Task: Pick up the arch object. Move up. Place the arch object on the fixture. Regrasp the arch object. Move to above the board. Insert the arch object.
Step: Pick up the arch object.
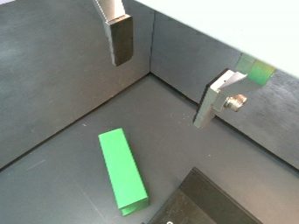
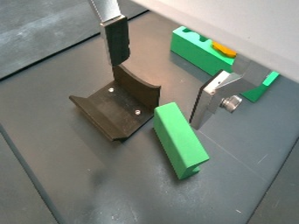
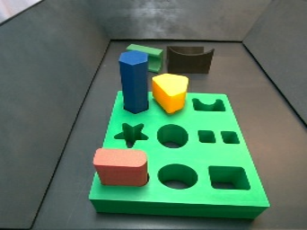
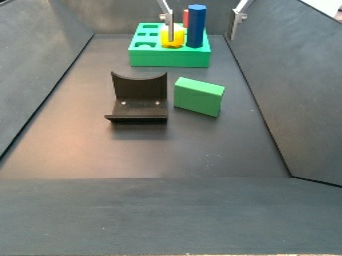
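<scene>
The arch object (image 2: 179, 140), a small green block, lies on its side on the dark floor right beside the fixture (image 2: 117, 107). It shows in a wrist view (image 1: 122, 171) and in both side views (image 4: 198, 96) (image 3: 144, 52). My gripper (image 2: 160, 92) hangs open above them with nothing between its fingers (image 2: 114, 39), well clear of the block. The bright green board (image 4: 150, 45) lies farther off, carrying a blue prism (image 4: 197, 25) and a yellow block (image 4: 174, 38).
A red block (image 3: 120, 166) sits in a near corner of the board (image 3: 192, 180). Grey walls (image 4: 287, 90) close in the floor on all sides. The fixture (image 4: 138, 97) stands mid-floor with its curved back upright.
</scene>
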